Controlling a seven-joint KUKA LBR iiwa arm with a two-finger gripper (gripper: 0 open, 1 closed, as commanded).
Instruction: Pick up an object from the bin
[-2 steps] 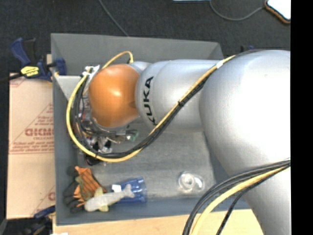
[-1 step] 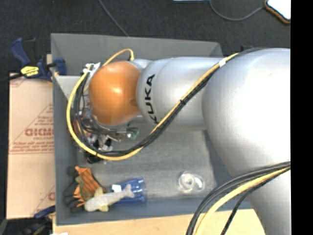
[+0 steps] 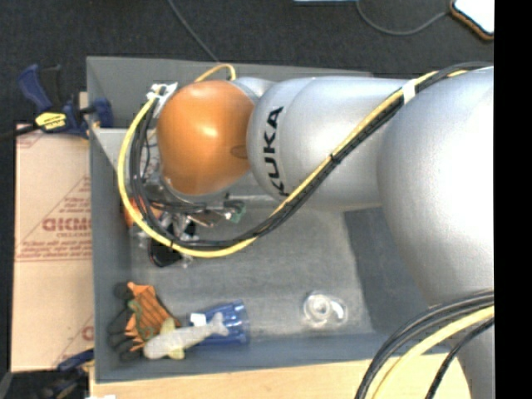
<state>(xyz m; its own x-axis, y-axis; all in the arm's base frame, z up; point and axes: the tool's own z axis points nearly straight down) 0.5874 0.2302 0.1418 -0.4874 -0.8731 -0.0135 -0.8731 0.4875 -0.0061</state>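
My gripper (image 3: 169, 238) is low at the bin's left wall, mostly hidden beneath the arm's wrist. A small orange thing (image 3: 126, 214) peeks out just left of it, against the wall; I cannot tell whether they touch. Below the gripper, in the near left corner, lies an orange and black striped soft thing (image 3: 141, 310). A whitish fish-shaped toy (image 3: 176, 340) rests against it, and a blue translucent cup-like thing (image 3: 226, 322) lies on its side beside the toy.
A small clear plastic piece (image 3: 323, 309) lies alone on the bin floor near the front wall, right of the blue thing. The arm's bulk covers the bin's back and right.
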